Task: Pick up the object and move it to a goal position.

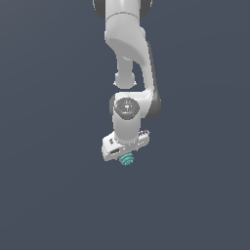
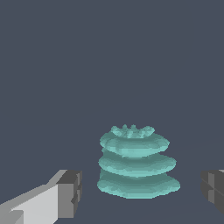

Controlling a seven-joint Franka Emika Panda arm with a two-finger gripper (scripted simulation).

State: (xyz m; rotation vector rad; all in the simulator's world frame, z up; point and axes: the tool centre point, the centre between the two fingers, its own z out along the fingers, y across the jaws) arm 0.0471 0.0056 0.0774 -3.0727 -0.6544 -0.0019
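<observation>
— Where was the ball (image 2: 137,164) at that moment?

— It sat on the dark table (image 1: 44,195), just under the end effector (image 1: 125,155). In the wrist view it stood between the two fingers (image 2: 70,193), and it touched neither of them.

— So the end effector was released?

— Yes, spread wide, with a gap on both sides of the ball. It was grasping nothing.

— What could have gone wrong, do you think?

— The ball had ridges, like stacked discs. If the fingers had met only one thin ridge, I think the ball could have slipped or rolled away. Also, a finger closing too high could have pushed it sideways.
</observation>
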